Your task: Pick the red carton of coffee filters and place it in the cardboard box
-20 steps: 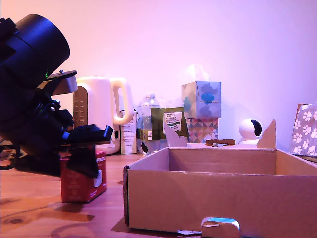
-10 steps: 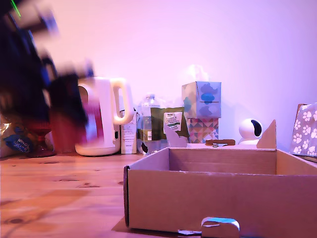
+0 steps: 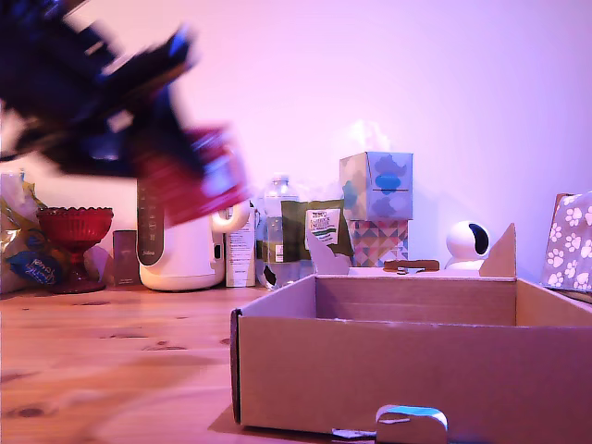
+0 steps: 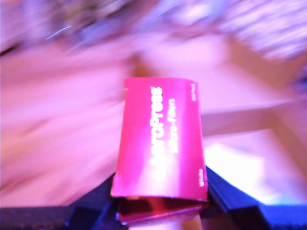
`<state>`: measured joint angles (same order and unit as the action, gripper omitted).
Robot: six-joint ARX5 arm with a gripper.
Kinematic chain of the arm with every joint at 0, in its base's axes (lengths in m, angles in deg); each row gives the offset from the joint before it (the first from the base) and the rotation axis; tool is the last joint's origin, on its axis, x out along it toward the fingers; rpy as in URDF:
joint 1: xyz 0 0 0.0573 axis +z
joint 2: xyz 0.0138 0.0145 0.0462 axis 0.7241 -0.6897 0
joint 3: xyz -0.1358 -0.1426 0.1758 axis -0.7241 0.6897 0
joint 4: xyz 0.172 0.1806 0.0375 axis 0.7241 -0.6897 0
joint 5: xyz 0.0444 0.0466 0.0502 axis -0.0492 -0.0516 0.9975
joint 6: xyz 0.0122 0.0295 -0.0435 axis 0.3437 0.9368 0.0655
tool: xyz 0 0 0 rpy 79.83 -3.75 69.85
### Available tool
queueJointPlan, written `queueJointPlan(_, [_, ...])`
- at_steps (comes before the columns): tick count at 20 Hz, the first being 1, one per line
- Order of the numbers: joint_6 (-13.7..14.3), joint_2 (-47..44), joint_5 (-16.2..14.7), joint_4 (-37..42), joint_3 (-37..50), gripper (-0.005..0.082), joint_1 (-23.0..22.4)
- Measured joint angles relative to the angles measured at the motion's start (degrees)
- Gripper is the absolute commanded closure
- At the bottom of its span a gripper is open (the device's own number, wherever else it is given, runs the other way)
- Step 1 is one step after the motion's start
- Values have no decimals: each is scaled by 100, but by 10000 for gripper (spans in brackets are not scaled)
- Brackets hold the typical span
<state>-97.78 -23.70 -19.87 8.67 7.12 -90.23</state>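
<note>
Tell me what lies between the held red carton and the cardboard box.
In the exterior view, nothing: the red carton hangs in the gripper, and only bare table separates it from the cardboard box.

One red cardboard carton (image 3: 196,183), one wide brown corrugated cardboard box (image 3: 416,370), one white plastic kettle (image 3: 185,245), two stacked patterned tissue boxes (image 3: 376,208), one red glass footed bowl (image 3: 74,242).
</note>
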Motion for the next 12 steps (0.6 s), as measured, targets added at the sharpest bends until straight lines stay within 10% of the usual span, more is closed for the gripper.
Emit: queueJointPlan(12, [579, -1554, -702, 741, -1027, 606, -745])
